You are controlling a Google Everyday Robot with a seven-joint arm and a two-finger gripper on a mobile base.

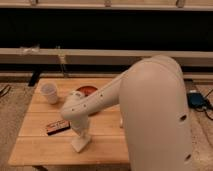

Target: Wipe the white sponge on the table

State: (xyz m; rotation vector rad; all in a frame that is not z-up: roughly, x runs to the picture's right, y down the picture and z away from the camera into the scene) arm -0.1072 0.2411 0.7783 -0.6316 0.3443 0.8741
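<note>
step: wipe underway, I'd guess | claw [78, 133] closed on the white sponge [81, 144] — sponge right under it, flat on the desk [37, 145] | dark box [57, 127] just beside claw | next: slide sideways, keep pressing — dodge the box

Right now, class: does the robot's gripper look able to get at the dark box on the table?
Probably yes. The gripper is low over the table, jaws shut on the white sponge; the dark box lies close beside it, bare wood between. It would have to release the sponge first.
</note>
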